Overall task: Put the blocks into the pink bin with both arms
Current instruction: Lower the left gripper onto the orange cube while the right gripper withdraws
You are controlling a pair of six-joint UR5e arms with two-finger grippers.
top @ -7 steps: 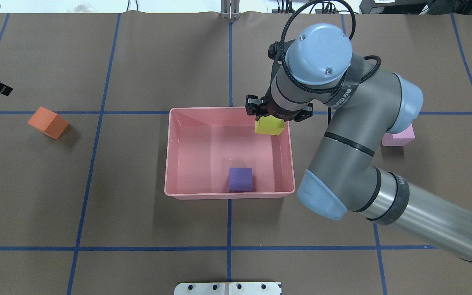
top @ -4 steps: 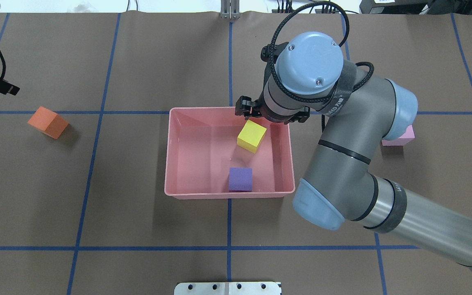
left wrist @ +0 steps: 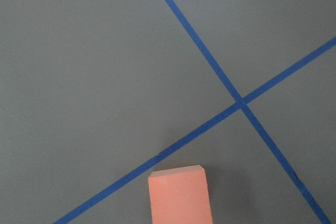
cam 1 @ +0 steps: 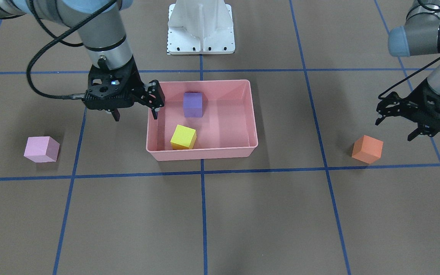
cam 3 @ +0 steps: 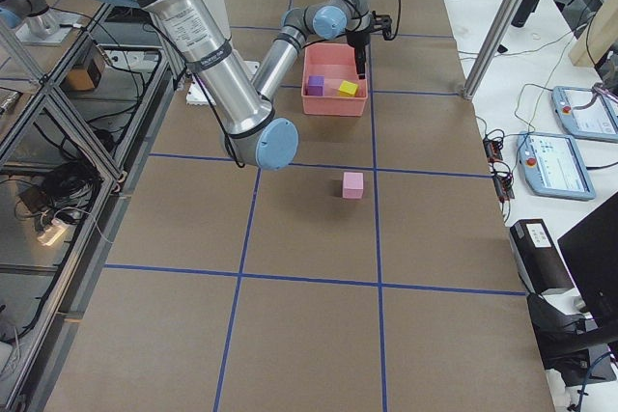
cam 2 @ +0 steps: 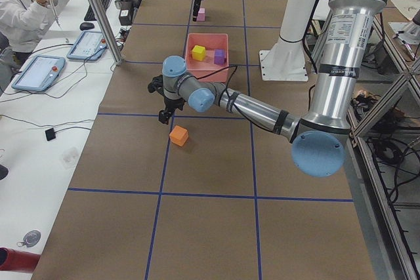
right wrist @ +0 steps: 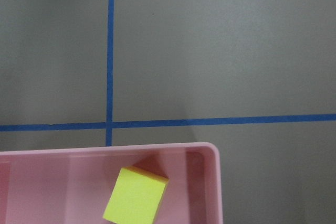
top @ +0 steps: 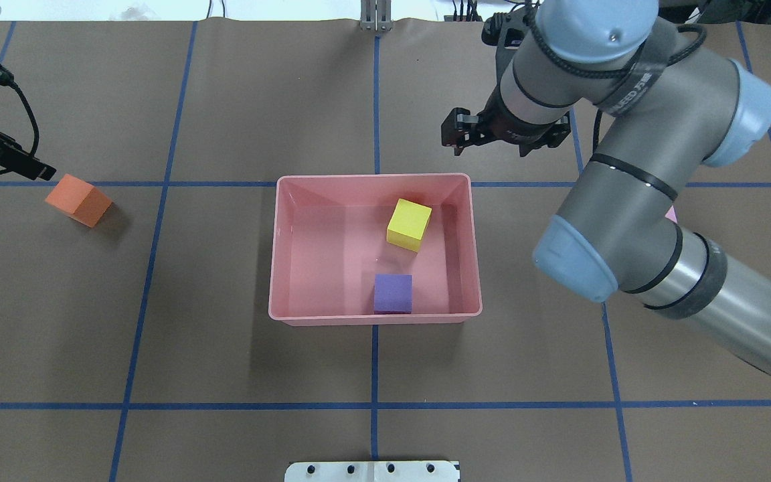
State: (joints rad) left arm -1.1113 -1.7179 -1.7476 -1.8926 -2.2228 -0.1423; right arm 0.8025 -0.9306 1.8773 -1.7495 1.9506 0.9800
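The pink bin (top: 275, 268) lies with its long axis across the table (top: 225, 100). Our right gripper (cam 1: 136, 114) hangs spread and empty beside it. Our left gripper (cam 1: 394, 130), spread too, should centre over the orange cube (cam 1: 367, 149), squaring to its skewed faces. The yellow cube (top: 409, 223) and purple cube (top: 393, 292) sit inside the bin; the light pink cube (cam 1: 41, 149) sits on the table.

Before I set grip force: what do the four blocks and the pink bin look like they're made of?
The yellow block, purple block, orange block and light pink block look like matte foam or perhaps painted wood. The colour is flat with no glare, and I cannot tell which it is. The pink bin is likely moulded plastic with a slight sheen, shown by faint reflections on its floor and a rolled rim.
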